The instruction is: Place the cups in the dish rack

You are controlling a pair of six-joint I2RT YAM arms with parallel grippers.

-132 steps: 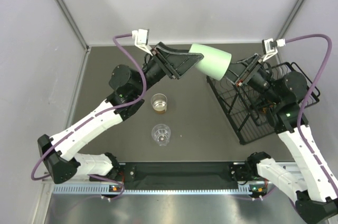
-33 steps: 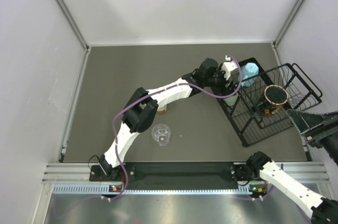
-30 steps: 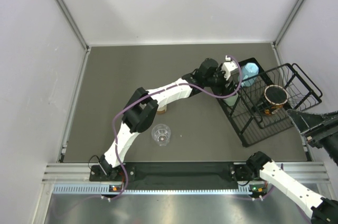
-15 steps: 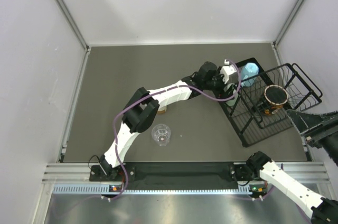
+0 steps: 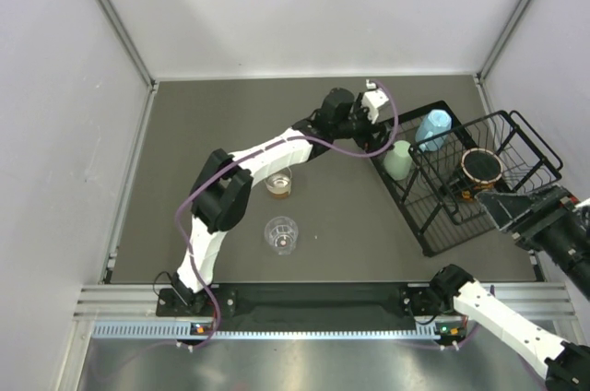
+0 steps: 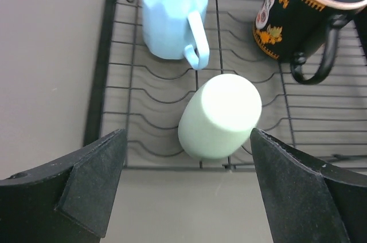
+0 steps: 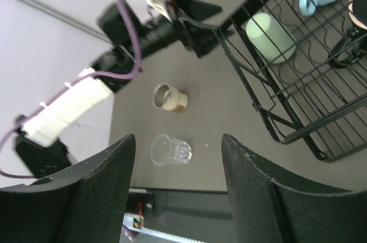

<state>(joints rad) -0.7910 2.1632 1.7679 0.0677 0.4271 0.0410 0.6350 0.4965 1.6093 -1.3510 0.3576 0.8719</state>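
- The left claw (image 6: 186, 134) has its jaws spread wide with nothing gripped; both fingers (image 6: 92, 185) hang over the near edge of the rack (image 6: 114, 111).
- Just ahead of its tips, slightly right of centre, the tumbler (image 6: 221, 117) rests tilted on the rack's wire floor. Its closed base faces the claw and it is clear of both fingers.
- Beyond the tumbler and to the left, the blue mug (image 6: 172, 14) sits in the rack with its handle pointing back toward the claw, close to the tumbler.
- Farther ahead on the right stands the dark mug (image 6: 304, 14), with an orange pattern on its side and its handle also toward the claw.
- The right claw (image 7: 178, 138) has its jaws parted and empty, held off the rack's right side and well apart from every cup.
- Ahead of it, seen between its fingers, the ribbed cup (image 7: 169, 150) stands on the table (image 5: 203, 151).
- Beyond that is the amber glass (image 7: 170, 98), also on the table.
- The rack lies ahead to the right.
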